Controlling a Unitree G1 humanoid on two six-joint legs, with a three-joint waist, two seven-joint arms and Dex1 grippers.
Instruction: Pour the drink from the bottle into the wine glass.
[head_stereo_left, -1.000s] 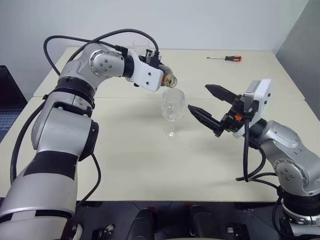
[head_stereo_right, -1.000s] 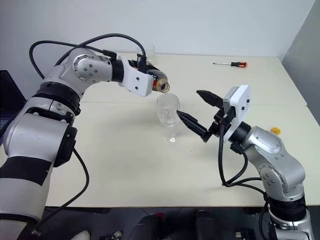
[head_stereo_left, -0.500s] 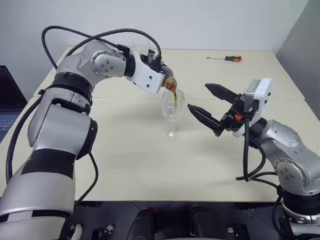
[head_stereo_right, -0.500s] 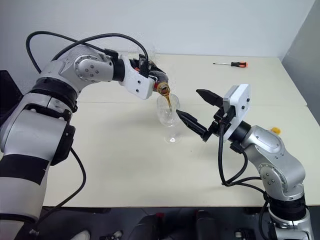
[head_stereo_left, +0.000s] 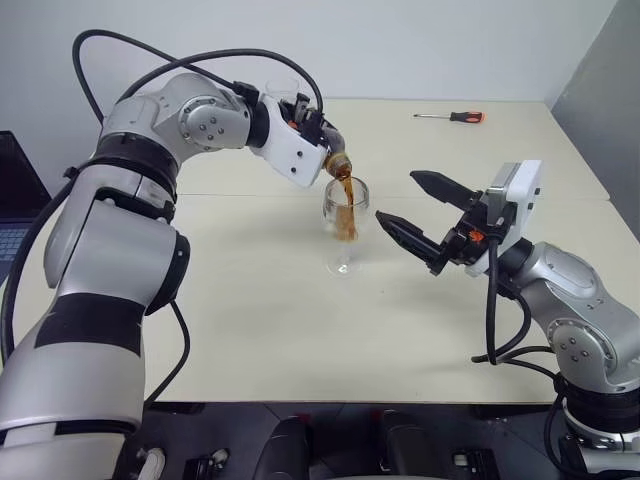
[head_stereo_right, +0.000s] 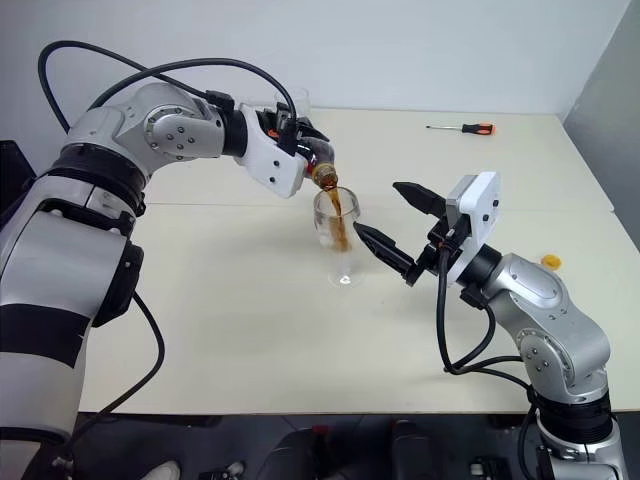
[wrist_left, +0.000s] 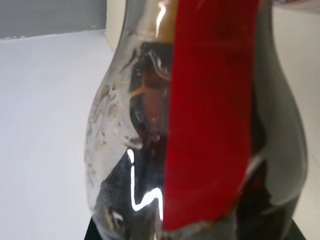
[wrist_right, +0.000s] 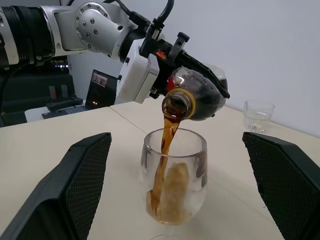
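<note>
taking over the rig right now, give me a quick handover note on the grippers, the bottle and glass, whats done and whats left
Left gripper: shut on the bottle, holding it tilted, mouth down over the wine glass.
Right gripper: open, empty, hovering beside the glass without touching it.
The glass stands upright on the table, near its middle. The drink is streaming from the bottle mouth into the bowl, and some has pooled at the bottom.
Done: bottle picked up, tilted, pour under way.
Left: finish the pour (dark liquid remains in the bottle), then tip the bottle upright.
Also there: a tumbler and a screwdriver at the far side of the table.
</note>
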